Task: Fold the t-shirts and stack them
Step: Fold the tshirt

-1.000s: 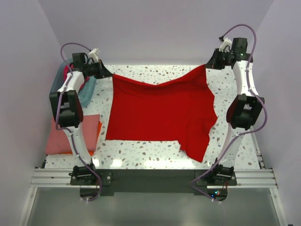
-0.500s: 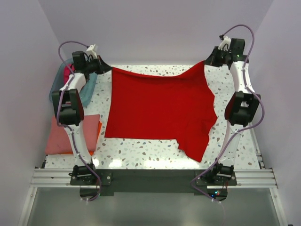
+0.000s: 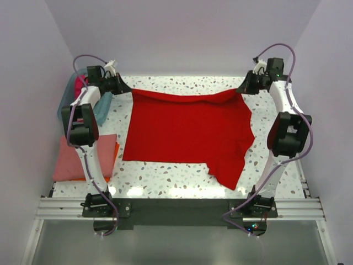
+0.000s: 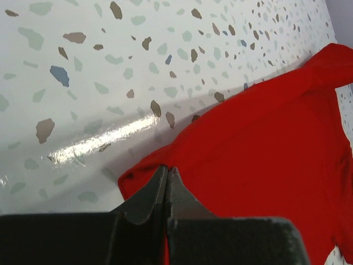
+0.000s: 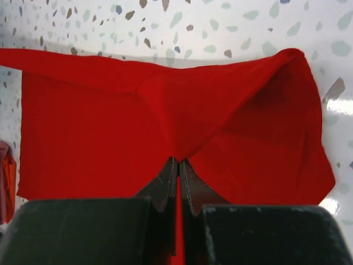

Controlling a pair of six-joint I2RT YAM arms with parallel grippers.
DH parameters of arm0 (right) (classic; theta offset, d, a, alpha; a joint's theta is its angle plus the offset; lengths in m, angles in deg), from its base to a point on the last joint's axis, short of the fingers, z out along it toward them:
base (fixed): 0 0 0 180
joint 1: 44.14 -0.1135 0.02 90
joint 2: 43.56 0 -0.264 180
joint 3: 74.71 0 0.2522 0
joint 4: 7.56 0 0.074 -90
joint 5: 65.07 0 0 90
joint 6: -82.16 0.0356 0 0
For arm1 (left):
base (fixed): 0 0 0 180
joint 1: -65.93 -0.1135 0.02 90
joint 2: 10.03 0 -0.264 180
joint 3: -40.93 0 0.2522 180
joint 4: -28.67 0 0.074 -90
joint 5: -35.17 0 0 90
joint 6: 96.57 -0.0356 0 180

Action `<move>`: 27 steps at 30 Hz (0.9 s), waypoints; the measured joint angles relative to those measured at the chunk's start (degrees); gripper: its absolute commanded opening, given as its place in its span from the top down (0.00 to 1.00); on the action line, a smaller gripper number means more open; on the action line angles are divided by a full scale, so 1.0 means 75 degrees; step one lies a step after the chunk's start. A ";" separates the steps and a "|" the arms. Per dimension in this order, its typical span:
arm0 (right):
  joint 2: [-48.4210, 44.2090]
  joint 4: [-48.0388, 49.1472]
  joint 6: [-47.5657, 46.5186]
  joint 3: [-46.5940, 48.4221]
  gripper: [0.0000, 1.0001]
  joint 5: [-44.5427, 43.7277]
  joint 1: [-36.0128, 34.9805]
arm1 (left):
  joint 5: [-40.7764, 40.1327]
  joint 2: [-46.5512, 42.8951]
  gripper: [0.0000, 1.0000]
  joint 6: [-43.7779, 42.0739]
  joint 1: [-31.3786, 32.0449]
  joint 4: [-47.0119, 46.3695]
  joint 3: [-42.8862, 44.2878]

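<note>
Top external: red t-shirt, long axis left-right, far corners pinched by left tool, right tool

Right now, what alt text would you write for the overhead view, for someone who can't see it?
A bright red t-shirt lies spread on a speckled white table, its two far corners pinched by the left gripper and the right gripper. A folded salmon-pink shirt and a teal tub sit at its left edge.

Teal tub, speckled table
</note>
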 measured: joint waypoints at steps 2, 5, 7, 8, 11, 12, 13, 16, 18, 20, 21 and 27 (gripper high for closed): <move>-0.0495 -0.0099 -0.0026 -0.0490 1.00 0.0006 0.0000 | 0.0026 0.0000 1.00 -0.0128 -0.0050 0.0358 0.0052; -0.1160 -0.0216 -0.0047 -0.1000 1.00 0.0017 0.0000 | 0.0047 0.0000 1.00 -0.0289 -0.0178 0.0842 0.0131; -0.1577 -0.0254 -0.0041 -0.1311 1.00 0.0020 0.0000 | 0.0064 0.0000 1.00 -0.0405 -0.0268 0.1189 0.0192; -0.1731 -0.0280 -0.0041 -0.1437 1.00 0.0020 0.0000 | 0.0070 0.0000 1.00 -0.0481 -0.0312 0.1416 0.0242; -0.2183 -0.0373 -0.0038 -0.1923 1.00 0.0023 0.0000 | 0.0099 0.0000 1.00 -0.0667 -0.0379 0.1920 0.0300; -0.2273 -0.0411 -0.0038 -0.2092 1.00 0.0020 0.0000 | 0.0105 0.0000 1.00 -0.0729 -0.0391 0.2060 0.0300; -0.2361 -0.0423 -0.0038 -0.2361 1.00 0.0017 0.0000 | 0.0099 0.0000 1.00 -0.0755 -0.0391 0.2177 0.0280; -0.2366 -0.0504 -0.0041 -0.2920 1.00 -0.0032 0.0000 | 0.0093 0.0000 1.00 -0.0915 -0.0385 0.2363 0.0073; -0.2296 -0.0629 -0.0044 -0.3197 1.00 -0.0085 0.0000 | 0.0096 -0.0009 1.00 -0.0953 -0.0373 0.2390 -0.0289; -0.2189 -0.0670 -0.0058 -0.3343 1.00 -0.0207 0.0000 | 0.0108 -0.0035 1.00 -0.0965 -0.0356 0.2410 -0.0694; -0.2139 -0.0673 -0.0070 -0.3369 1.00 -0.0233 0.0000 | 0.0125 -0.0047 1.00 -0.0976 -0.0350 0.2430 -0.0851; -0.1836 -0.0694 -0.0105 -0.3433 1.00 -0.0458 0.0000 | 0.0003 -0.0146 1.00 -0.1064 -0.0189 0.2381 -0.1460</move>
